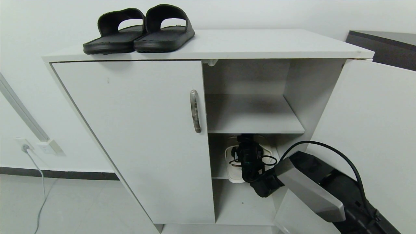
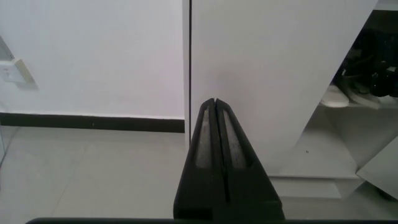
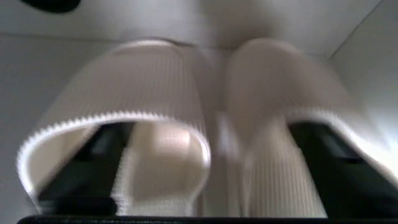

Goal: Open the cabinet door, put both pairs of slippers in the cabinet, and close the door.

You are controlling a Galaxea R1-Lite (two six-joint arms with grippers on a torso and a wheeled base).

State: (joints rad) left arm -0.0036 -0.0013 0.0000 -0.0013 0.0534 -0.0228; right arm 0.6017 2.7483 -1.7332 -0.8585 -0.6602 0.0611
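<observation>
A pair of black slippers sits on the left of the white cabinet's top. The left door with its metal handle is closed, and the right door is swung wide open. A white pair of slippers lies on the lower shelf inside. My right gripper is inside over them, open, with one dark finger in each slipper's strap opening. My left gripper hangs low in front of the closed door, shut on nothing.
An upper shelf sits above the white slippers, and the cabinet floor lies below them. A wall socket with a cable is at the lower left. Dark furniture stands behind the open door.
</observation>
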